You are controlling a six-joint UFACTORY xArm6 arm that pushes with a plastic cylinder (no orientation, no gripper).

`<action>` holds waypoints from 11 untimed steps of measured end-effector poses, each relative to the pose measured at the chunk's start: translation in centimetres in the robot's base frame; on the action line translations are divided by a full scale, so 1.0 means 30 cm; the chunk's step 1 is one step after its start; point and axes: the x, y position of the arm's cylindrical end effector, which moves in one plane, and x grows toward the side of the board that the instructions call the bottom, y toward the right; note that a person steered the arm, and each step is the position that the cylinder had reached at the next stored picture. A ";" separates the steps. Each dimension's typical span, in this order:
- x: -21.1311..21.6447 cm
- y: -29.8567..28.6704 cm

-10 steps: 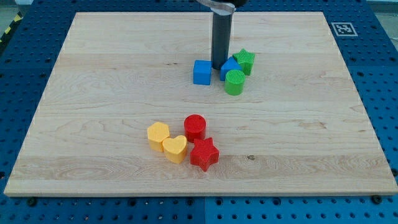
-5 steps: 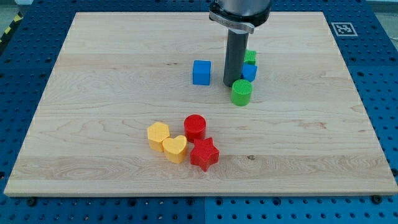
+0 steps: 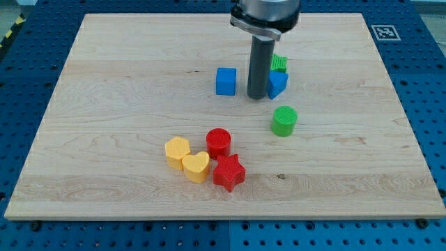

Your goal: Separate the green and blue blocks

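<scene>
My tip (image 3: 257,96) rests on the board, between a blue cube (image 3: 225,81) at its left and a second blue block (image 3: 277,84) touching its right side. A green star-shaped block (image 3: 279,63) sits just above that blue block, partly hidden by my rod. A green cylinder (image 3: 283,120) stands alone below and to the right of my tip, apart from the other blocks.
A red cylinder (image 3: 218,142), a red star (image 3: 228,172), a yellow hexagon block (image 3: 177,151) and a yellow heart (image 3: 196,166) cluster near the view's bottom centre. A marker tag (image 3: 382,31) sits at the board's top right corner.
The green cylinder has slid down and right, away from the blue block and my tip. My rod moved right, then stayed beside the second blue block.
</scene>
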 end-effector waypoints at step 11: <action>-0.173 0.043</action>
